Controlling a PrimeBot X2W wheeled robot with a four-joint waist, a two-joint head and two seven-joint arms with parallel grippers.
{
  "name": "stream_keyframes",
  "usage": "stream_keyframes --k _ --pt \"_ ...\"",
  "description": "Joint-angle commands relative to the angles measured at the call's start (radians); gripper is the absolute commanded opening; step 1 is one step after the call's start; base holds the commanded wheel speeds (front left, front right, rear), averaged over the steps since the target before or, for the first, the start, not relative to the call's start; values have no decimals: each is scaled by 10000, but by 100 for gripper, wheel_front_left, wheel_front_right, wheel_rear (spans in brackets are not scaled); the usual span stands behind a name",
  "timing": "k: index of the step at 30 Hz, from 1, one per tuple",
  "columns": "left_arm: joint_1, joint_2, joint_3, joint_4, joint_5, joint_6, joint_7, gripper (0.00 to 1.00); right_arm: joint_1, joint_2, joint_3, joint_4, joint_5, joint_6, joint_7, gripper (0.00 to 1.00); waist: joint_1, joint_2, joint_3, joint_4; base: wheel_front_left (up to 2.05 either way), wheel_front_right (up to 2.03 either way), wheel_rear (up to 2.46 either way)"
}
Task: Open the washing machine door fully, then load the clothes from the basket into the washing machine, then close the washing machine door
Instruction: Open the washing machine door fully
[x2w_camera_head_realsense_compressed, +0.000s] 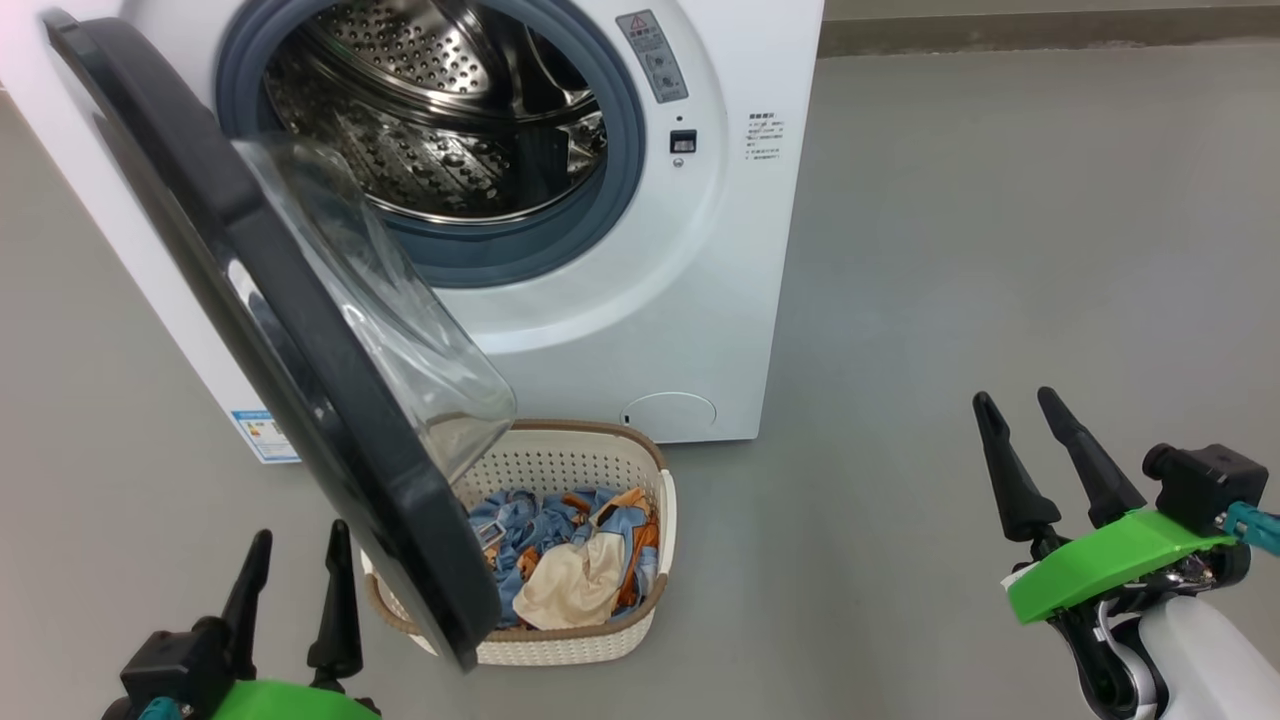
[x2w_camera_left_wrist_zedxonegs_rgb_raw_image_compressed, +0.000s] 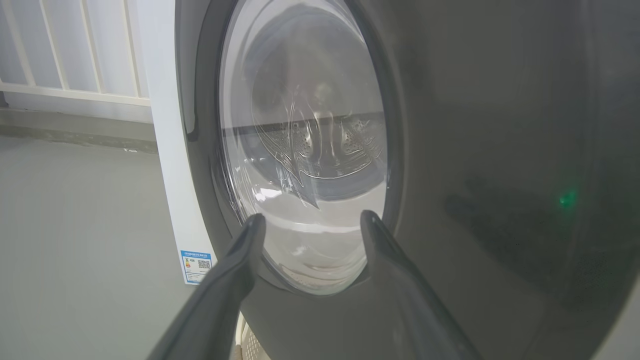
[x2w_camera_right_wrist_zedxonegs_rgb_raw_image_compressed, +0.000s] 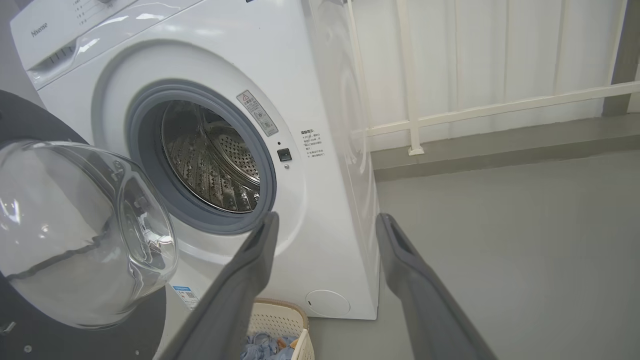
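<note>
Grey floor (x2w_camera_head_realsense_compressed: 1000, 200) all round, and the washing machine (x2w_camera_head_realsense_compressed: 650, 330) stands with its drum exposed, the washing machine door (x2w_camera_head_realsense_compressed: 240, 300) swung out over the basket (x2w_camera_head_realsense_compressed: 570, 462), clothes (x2w_camera_head_realsense_compressed: 535, 530) heaped inside. Left gripper (x2w_camera_head_realsense_compressed: 300, 530) and right gripper (x2w_camera_head_realsense_compressed: 1015, 395) hover low, fingers spread, holding nothing.

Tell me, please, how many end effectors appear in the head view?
2. The left end effector is at the lower left, beside the washing machine door; the right end effector is at the lower right, over the floor.
</note>
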Motion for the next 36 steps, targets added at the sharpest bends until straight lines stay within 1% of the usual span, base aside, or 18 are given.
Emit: stream_keyframes --k 1,4,7,13,20,36 --pt "-183 248 335 -324 -76 81 -69 100 105 21 -67 -94 -471 58 -154 100 0 0 25 -19 0 0 0" --pt "-236 273 308 -348 -91 77 -61 100 180 248 -449 48 -1105 58 -186 100 0 0 51 -10 0 0 0" --pt "-296 291 276 -348 -107 67 -59 100 291 480 -922 -60 -1605 58 -192 100 0 0 72 19 0 0 0" --pt "-382 331 230 -244 -161 24 -63 100 526 818 -1416 -195 -2152 58 -195 100 0 0 43 74 0 0 0" --pt "-460 334 199 -150 -179 36 -81 100 577 941 -1460 -117 -2273 58 -195 100 0 0 -1 101 0 0 0" --pt "-481 346 148 -111 -198 76 -112 100 548 960 -1394 -164 -2253 58 -196 100 0 0 -40 120 0 0 0"
